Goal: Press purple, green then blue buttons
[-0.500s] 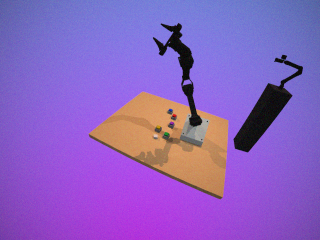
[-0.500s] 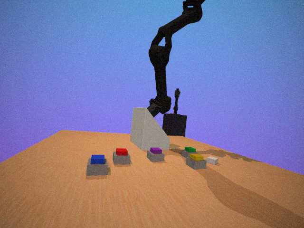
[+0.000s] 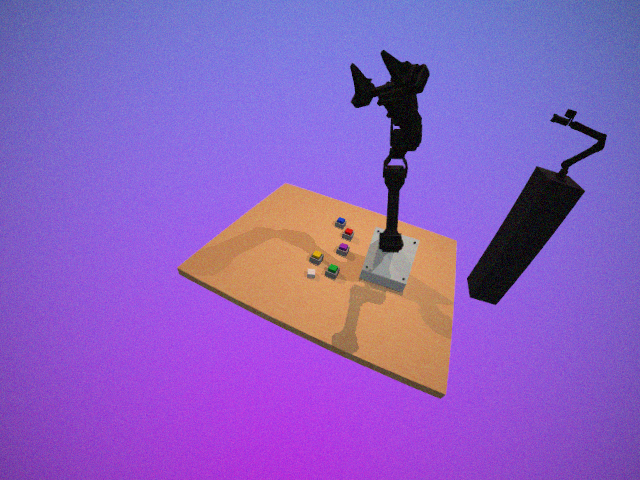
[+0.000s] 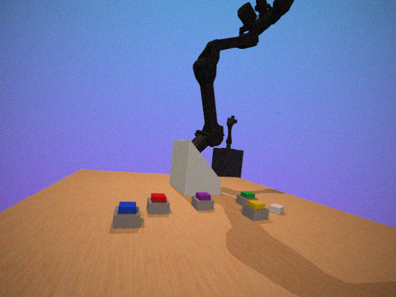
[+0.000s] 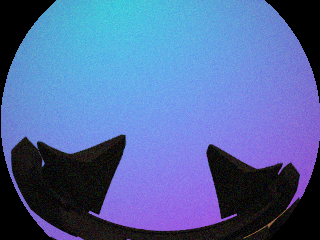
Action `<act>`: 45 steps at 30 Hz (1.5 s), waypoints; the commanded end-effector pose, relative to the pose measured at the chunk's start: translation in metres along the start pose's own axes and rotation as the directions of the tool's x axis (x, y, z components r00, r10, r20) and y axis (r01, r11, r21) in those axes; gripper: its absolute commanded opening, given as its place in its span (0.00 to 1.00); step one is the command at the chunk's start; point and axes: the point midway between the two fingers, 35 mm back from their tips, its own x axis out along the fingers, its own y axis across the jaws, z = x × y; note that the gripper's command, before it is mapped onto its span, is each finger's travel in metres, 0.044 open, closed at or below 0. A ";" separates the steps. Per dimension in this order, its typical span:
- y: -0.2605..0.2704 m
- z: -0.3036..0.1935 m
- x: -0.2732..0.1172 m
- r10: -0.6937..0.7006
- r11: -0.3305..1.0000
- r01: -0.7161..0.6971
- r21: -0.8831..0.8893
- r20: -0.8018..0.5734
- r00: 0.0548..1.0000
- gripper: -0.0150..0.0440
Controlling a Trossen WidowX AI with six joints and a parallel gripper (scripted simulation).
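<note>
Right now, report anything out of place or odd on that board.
Nothing on the board looks askew: five buttons and the white block sit upright. Only oddity: the open tool is raised far above them, its camera seeing only sky.
</note>
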 end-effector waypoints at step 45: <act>-0.379 -0.387 -0.210 -0.890 0.237 -0.808 -0.539 -0.455 0.043 0.93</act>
